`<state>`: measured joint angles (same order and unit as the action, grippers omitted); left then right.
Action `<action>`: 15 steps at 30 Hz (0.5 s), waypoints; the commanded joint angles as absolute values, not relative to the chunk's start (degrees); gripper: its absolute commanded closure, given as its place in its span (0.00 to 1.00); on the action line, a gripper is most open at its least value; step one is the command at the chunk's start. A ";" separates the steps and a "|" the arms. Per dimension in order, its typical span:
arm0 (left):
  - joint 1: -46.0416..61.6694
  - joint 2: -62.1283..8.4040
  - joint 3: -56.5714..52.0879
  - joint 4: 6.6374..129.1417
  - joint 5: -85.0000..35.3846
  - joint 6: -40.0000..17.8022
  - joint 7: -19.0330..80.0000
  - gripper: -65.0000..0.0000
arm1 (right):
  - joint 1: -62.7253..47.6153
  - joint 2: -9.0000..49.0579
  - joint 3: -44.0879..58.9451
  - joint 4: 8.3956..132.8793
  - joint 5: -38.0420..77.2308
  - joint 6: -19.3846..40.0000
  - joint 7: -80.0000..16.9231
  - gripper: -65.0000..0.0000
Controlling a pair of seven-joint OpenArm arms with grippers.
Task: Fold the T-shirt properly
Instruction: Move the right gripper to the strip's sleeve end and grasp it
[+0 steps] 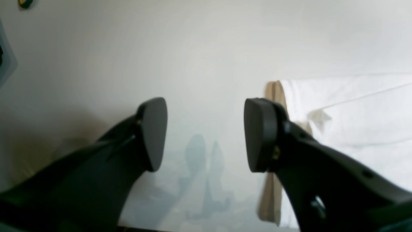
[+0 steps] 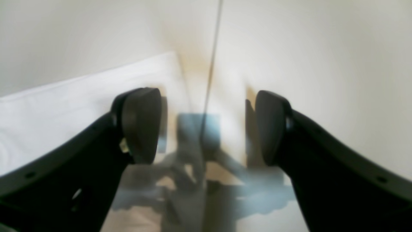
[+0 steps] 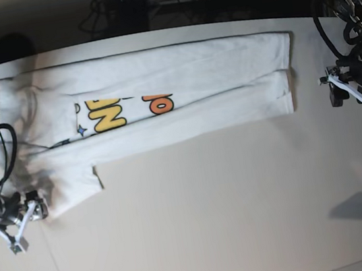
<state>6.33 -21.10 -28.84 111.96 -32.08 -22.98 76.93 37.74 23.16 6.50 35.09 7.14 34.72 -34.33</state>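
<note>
In the left wrist view, the left gripper (image 1: 206, 135) hangs with its jaws spread and nothing between them, over bare table (image 1: 128, 48); the T-shirt (image 1: 354, 112) lies just beside the right-hand pad, its doubled hem edge showing as a layered seam. That edge looks like a sound place to pinch, since the cloth is thin, limp cotton that will likely sag and crease wherever it is not supported. In the right wrist view, the right gripper (image 2: 206, 125) is likewise released, jaws apart and empty, with the white cloth reaching to just behind the left-hand pad and plain tabletop beyond; the picture is blurred, so finer detail cannot be told. In the base view, the garment lies flat as a long band across the far part of the table, already folded lengthwise with yellow and orange lettering showing, one sleeve hanging toward the near side beside the right gripper. Being light and soft, it should lift easily from two corners.
</note>
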 commanded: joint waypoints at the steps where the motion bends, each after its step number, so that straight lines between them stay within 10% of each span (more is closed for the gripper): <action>1: 5.67 -21.85 -29.05 112.57 -32.40 -22.99 76.00 0.42 | 39.96 23.87 6.64 35.91 7.78 35.38 -33.10 0.32; 15: 7.08 -22.02 -29.49 112.57 -32.57 -22.99 76.00 0.42 | 42.15 21.93 6.73 27.38 1.27 36.18 -25.89 0.32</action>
